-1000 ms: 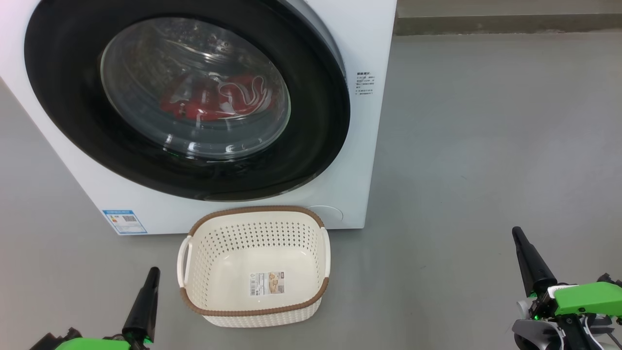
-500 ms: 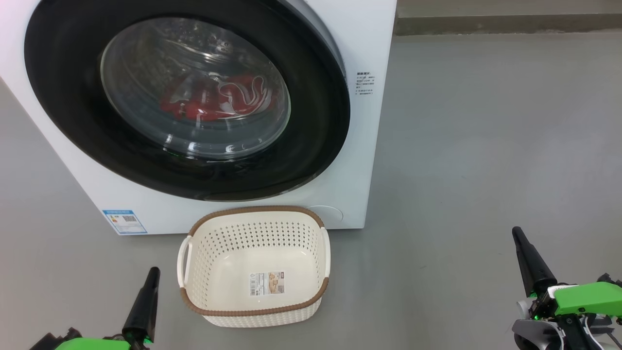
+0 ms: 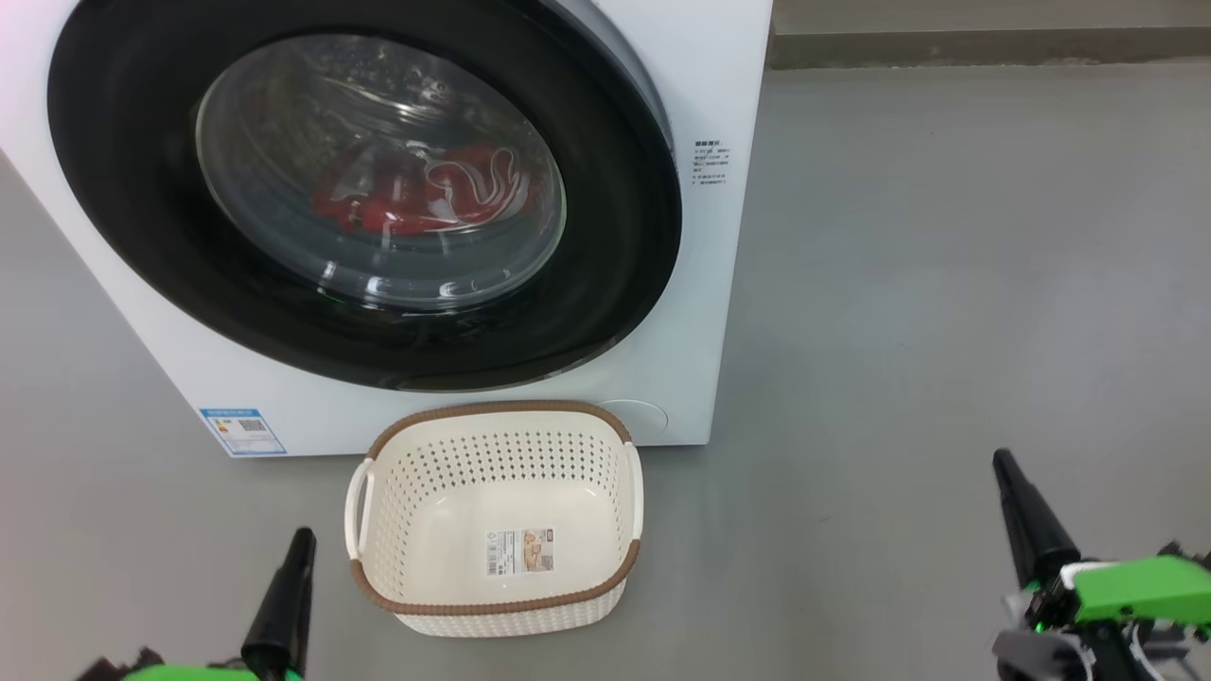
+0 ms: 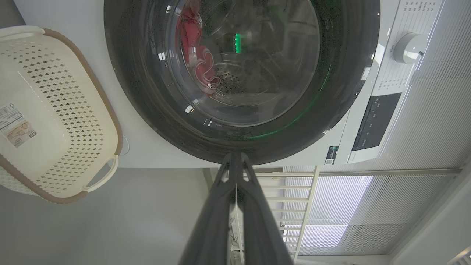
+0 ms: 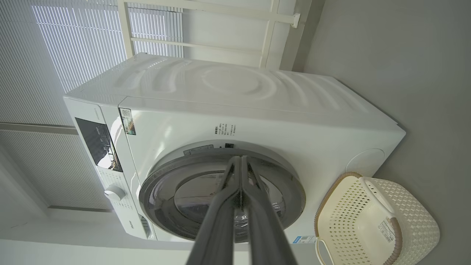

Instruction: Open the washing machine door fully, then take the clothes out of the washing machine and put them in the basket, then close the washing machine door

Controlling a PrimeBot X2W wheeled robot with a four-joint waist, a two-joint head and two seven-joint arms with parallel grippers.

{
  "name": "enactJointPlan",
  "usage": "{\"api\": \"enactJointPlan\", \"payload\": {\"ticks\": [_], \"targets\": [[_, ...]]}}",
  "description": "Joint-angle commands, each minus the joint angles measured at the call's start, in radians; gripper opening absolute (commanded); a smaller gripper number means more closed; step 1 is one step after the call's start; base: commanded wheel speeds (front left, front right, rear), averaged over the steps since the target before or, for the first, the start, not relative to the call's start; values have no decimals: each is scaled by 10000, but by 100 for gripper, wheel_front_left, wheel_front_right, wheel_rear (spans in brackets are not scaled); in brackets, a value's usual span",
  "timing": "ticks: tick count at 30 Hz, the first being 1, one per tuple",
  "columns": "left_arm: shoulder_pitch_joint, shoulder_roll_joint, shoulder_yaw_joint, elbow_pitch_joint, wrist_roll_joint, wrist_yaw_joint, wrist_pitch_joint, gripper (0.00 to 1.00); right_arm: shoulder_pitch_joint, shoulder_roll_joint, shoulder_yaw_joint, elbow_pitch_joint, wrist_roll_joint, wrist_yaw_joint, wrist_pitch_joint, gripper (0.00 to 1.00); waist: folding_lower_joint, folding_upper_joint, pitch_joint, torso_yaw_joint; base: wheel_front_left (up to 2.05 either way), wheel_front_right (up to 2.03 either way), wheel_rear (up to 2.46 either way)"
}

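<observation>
**Head view, left to right.** Low on the white front of the washing machine (image 3: 303, 416): small blue sticker (image 3: 242, 431). Btm edge, just right of it: left gripper (image 3: 302, 537), its two dark fingers pressed together to one point, nothing between them, above the grey floor (image 3: 946, 284) and touching nothing. Ctr-left: the washing machine door (image 3: 123, 218), glossy black rim w/ clear bowl window, stands slightly off the front at its right side, i.e. ajar. Behind the glass, low in the drum: the clothes (image 3: 416, 203), red w/ white stripes. Below the door, on the floor just in front of the machine: the basket (image 3: 497, 409), upright, w/ a paper label (image 3: 519, 550) on its btm. Far right, btm: right gripper (image 3: 1001, 462), fingers likewise closed tight, holding nothing, well apart from basket and machine.

**Left wrist view.** Basket (image 4: 62, 110) at left. Next, door rim (image 4: 140, 92) and clothes (image 4: 189, 33) behind the glass. Left gripper (image 4: 235, 157) tips meet, lined up w/ the rim's edge. Control knob (image 4: 408, 48) at right.

**Right wrist view.** Knob (image 5: 114, 192) at left, then door (image 5: 156, 191). Right gripper (image 5: 241, 159) tips are together in front of the door. Basket (image 5: 368, 221) at lower right.
</observation>
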Motion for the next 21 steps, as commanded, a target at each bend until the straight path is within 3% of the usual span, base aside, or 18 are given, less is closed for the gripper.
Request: {"api": "enactJointPlan", "payload": {"ticks": [1,10,21], "targets": [[54,-27,-21,119,3,2,-4,100,54,50,10,126,-1,0,-4,100,-1,0,1,0,0,0,0],[184,-74,-93,114,151,-2,-197,100,239,106,93,156,-69,4,-140,100,22,0,-17,17,0,0,0],[230,-20,-156,-168,768,-9,-524,100,336,-49,298,-53,-357,12,-424,100,0,0,23,39,0,0,0]]}}
